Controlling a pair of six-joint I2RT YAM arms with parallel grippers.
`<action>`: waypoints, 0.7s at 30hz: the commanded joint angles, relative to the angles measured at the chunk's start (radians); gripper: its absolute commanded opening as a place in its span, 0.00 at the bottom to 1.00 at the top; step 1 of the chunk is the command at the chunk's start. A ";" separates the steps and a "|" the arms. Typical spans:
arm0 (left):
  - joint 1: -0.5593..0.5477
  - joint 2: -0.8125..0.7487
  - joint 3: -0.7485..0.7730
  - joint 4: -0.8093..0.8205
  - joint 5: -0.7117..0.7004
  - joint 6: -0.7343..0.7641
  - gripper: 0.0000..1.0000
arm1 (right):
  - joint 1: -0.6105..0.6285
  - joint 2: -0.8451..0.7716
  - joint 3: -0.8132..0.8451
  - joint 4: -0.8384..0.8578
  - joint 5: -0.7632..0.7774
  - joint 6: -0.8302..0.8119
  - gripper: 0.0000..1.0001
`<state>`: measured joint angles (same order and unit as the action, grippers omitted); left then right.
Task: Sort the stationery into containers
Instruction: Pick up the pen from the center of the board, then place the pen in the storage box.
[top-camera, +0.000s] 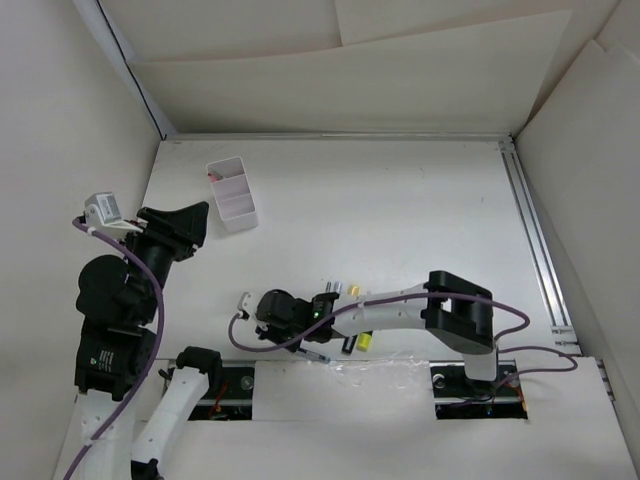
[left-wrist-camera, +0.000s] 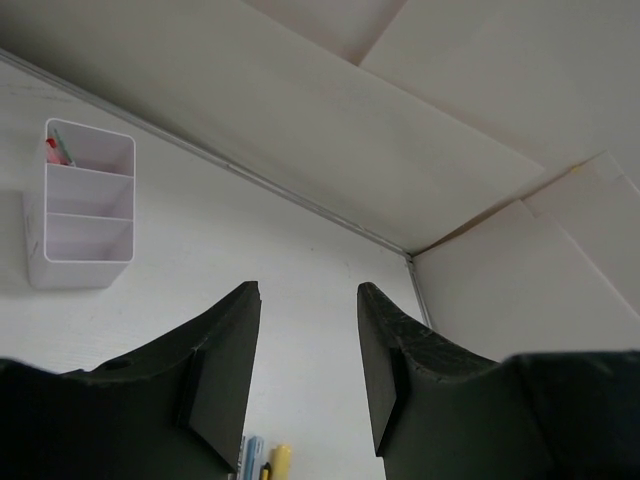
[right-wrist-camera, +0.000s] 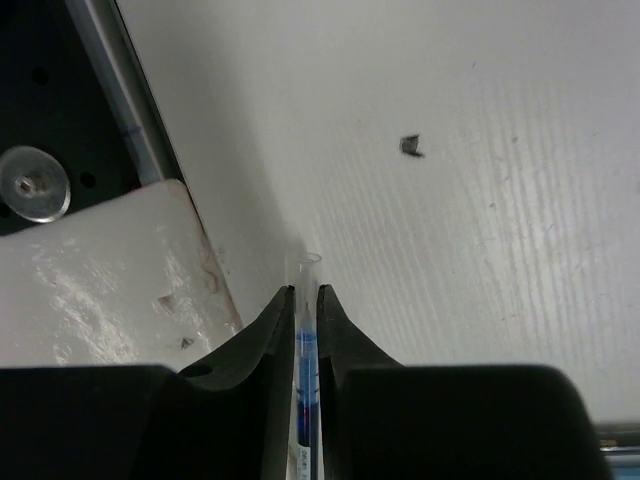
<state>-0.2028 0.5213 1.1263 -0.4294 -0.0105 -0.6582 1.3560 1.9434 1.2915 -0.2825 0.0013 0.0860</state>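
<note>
The white divided box (top-camera: 232, 195) stands at the back left; in the left wrist view (left-wrist-camera: 85, 215) its far compartment holds something red and green (left-wrist-camera: 57, 150). My left gripper (top-camera: 185, 228) is open and empty, raised near the box (left-wrist-camera: 308, 288). My right gripper (top-camera: 290, 335) is low by the table's near edge, shut on a clear-barrelled blue pen (right-wrist-camera: 305, 350) whose end sticks out past the fingertips (right-wrist-camera: 290, 300). The pen's other end shows in the top view (top-camera: 316, 355). Yellow highlighters (top-camera: 366, 340) and small pieces (top-camera: 340, 289) lie around the right arm.
A blue pen (left-wrist-camera: 250, 455) and a yellow highlighter (left-wrist-camera: 281, 460) lie below the left fingers. A raised white plate (right-wrist-camera: 110, 280) and a black slot with a screw (right-wrist-camera: 35, 185) are just left of the right gripper. White walls enclose the table; a rail (top-camera: 535, 240) runs along the right.
</note>
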 joint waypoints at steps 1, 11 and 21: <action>-0.001 -0.006 0.043 0.021 -0.011 0.019 0.40 | 0.008 -0.084 0.090 0.026 0.042 0.011 0.00; -0.001 -0.039 0.034 0.012 -0.011 0.028 0.40 | -0.156 -0.204 0.149 0.048 0.019 0.060 0.00; -0.001 -0.176 -0.163 0.021 -0.008 -0.035 0.40 | -0.474 -0.147 0.366 0.213 -0.066 0.107 0.00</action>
<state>-0.2028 0.3580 1.0264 -0.4370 -0.0364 -0.6693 0.9401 1.7630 1.5475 -0.2058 -0.0185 0.1650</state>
